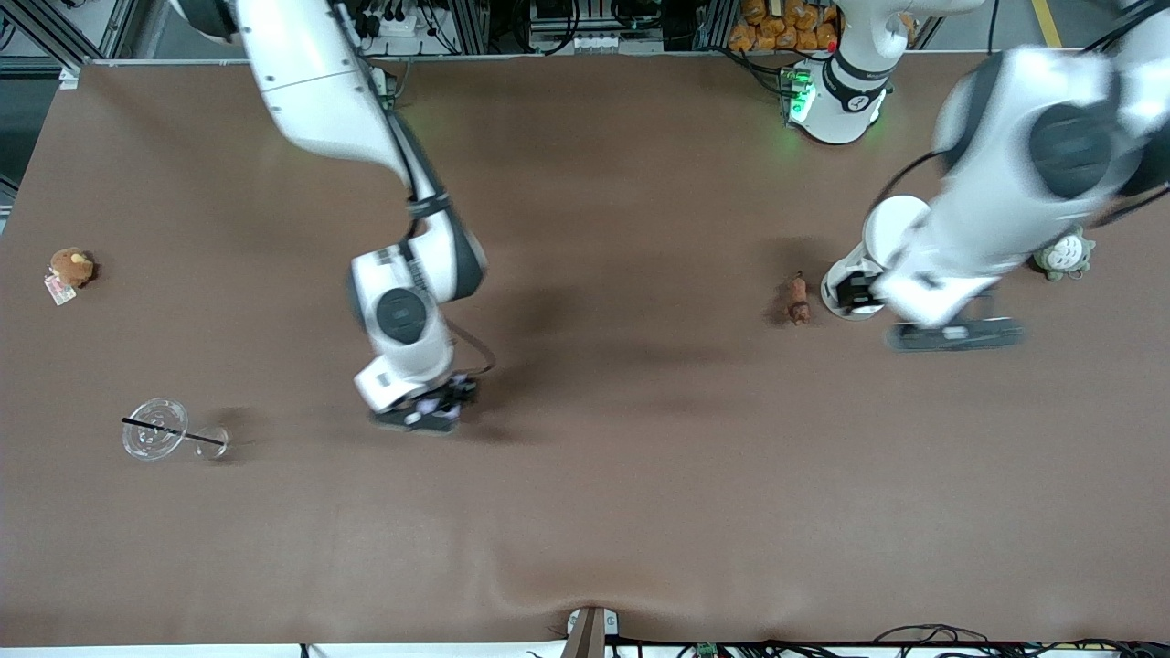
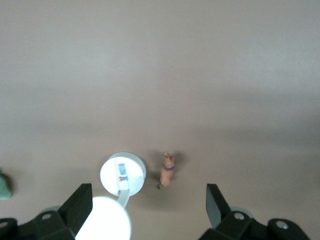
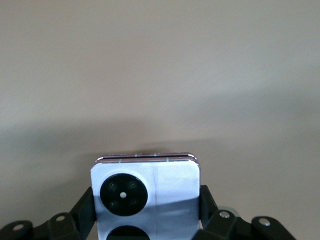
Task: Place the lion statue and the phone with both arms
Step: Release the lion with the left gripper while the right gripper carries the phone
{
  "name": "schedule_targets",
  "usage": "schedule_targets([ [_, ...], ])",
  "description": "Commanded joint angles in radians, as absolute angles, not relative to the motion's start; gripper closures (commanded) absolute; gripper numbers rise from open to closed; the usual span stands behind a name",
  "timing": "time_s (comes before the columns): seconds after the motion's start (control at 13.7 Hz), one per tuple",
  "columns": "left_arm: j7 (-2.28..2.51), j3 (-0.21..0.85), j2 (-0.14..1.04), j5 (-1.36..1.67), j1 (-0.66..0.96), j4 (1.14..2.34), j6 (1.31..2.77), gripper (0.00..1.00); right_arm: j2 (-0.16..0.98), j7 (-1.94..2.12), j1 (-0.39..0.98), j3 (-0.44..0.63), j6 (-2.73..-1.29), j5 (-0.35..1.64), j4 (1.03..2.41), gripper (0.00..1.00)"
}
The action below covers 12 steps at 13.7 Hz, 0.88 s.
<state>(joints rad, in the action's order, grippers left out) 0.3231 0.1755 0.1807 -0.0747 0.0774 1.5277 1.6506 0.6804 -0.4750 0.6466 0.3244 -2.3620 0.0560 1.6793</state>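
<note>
Starting from the right arm's end of the table: a round brown plush [image 1: 71, 267] with a tag sat near the edge, and nearer the front camera a clear cup with a black straw [image 1: 174, 432] lay on the brown table [image 1: 585, 512]. None of that mattered for the job.

The right gripper [image 1: 437, 411] was low over the table's middle stretch, fingers clamped on the phone [image 3: 146, 192] by its two side edges. The phone was a pale lavender, nearly square folded thing, standing on edge between the pads, one round black camera ring fully visible and a second partly cut off (glossy enough to show reflections). If I were doing this step, I'd take it down gently until the bottom edge meets the table, then open up slowly so it doesn't tip or skid, since a slick shell on end probably falls over easily.

Further along, the lion statue [image 1: 798, 301] lay on the table, apart from any gripper: tiny, slender, brown-orange, with a thin tail. It looked placed already. Just beside it was a white object with two round parts. The left gripper [image 2: 150, 205] hovered above it with its fingers spread wide and nothing between them. A grey-white plush [image 1: 1065, 255] sat toward the left arm's end.
</note>
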Motion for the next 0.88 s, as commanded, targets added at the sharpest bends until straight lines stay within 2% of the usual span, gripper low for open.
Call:
schedule_targets([
  [0.0,0.310,0.178,0.210,-0.043,0.025,1.391,1.537,0.00,0.649,-0.337,0.516,0.313,-2.347,0.061,1.672,0.60],
  [0.29,0.308,0.170,0.071,0.001,-0.014,1.390,1.534,0.00,0.656,-0.178,0.381,0.310,-2.347,0.064,1.655,0.57],
  [0.51,0.322,0.169,0.063,-0.086,-0.009,1.387,1.531,0.00,0.678,-0.170,0.332,0.307,-2.347,0.064,1.660,0.54],
  [0.66,0.316,0.181,0.028,-0.075,-0.011,1.388,1.427,0.00,0.690,-0.170,0.324,0.298,-2.349,0.066,1.663,0.54],
  [0.8,0.308,0.178,-0.009,-0.011,-0.009,1.399,1.422,0.00,0.699,-0.157,0.261,0.255,-2.350,0.066,1.661,0.54],
])
